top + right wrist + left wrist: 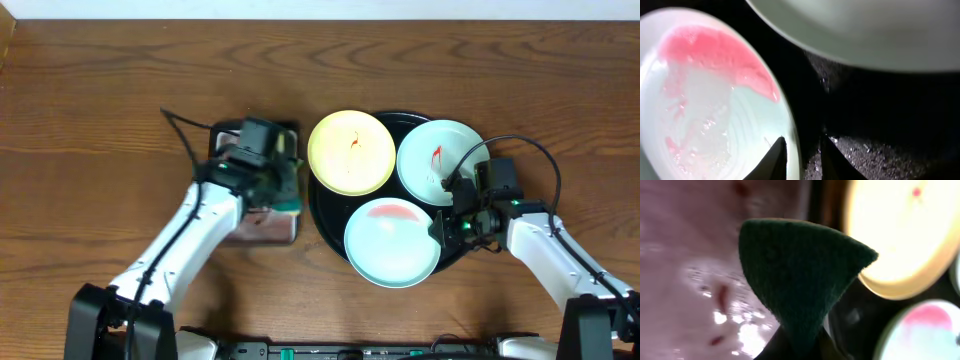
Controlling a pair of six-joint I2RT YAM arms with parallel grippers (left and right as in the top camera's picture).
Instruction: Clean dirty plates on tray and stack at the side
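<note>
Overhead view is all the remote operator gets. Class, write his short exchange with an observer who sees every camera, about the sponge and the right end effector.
Operator: Is the left end effector really gripping the teal sponge?
Observer: Yes. The left wrist view shows it pinched and folded to a point, with the wet rectangular grey metal tray behind it.
Operator: And the right end effector?
Observer: The right wrist view shows its fingers straddling the rim of the nearest pale mint round plate. The jaws are apart, and the outer finger is over the round glossy black tray.
</note>
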